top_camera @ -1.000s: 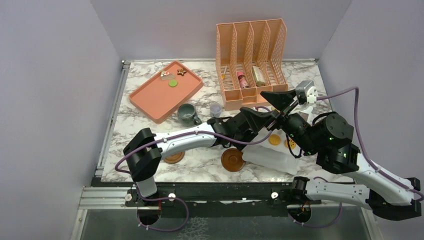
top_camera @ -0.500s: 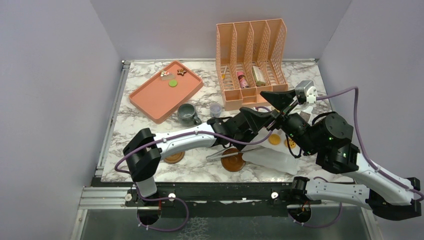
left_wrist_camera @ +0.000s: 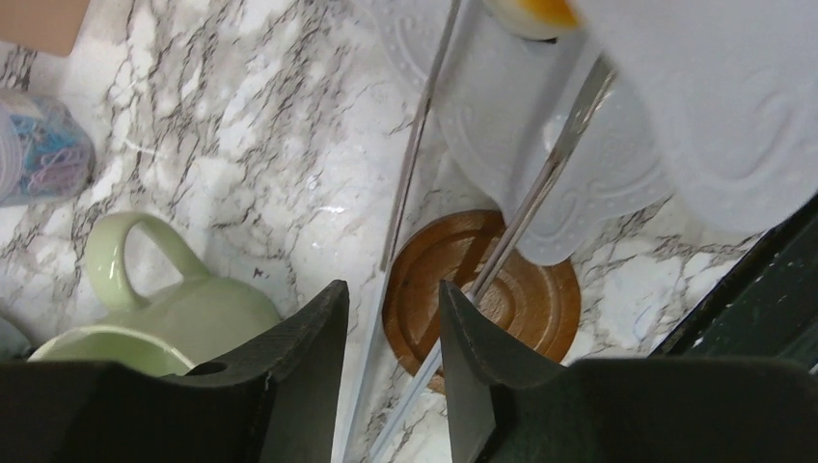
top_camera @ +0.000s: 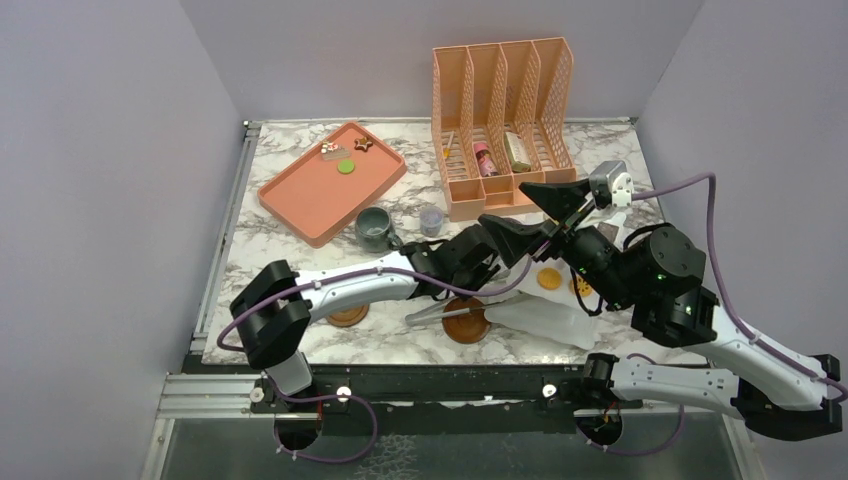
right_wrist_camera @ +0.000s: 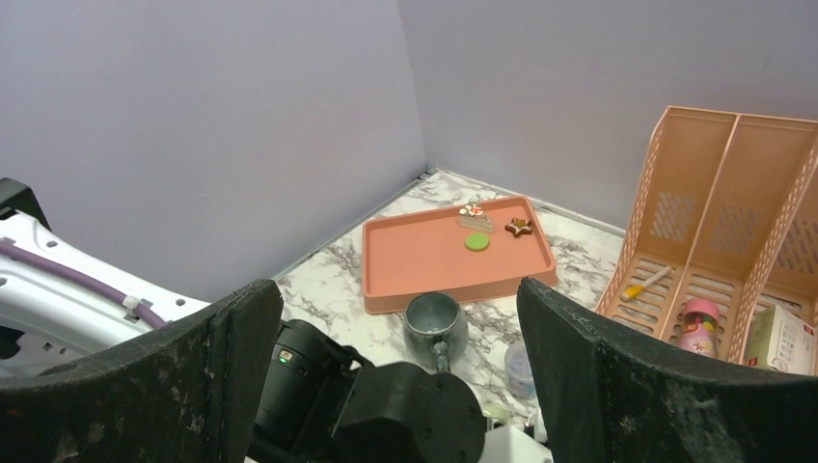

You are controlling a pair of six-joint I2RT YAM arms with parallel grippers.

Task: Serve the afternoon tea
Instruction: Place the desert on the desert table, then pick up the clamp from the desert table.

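With the left gripper (left_wrist_camera: 391,294) pinching the tongs (left_wrist_camera: 543,174), keep both blades centred between its fingers and squeeze gradually, tips clear of the coaster (left_wrist_camera: 540,304) ahead.

The top view looked down from above and behind the arm bases (top_camera: 292,378), taking in the whole white marble-patterned surface (top_camera: 250,230). The left wrist camera sat close over it, facing down through the left claw (left_wrist_camera: 392,285) at a round brown wooden coaster (left_wrist_camera: 545,304). The right wrist camera rode high, looking past the right claw (right_wrist_camera: 397,289) at a flat salmon-pink plastic tray (right_wrist_camera: 424,256) and grey-blue ceramic mug (right_wrist_camera: 436,323), both shared with the top view.
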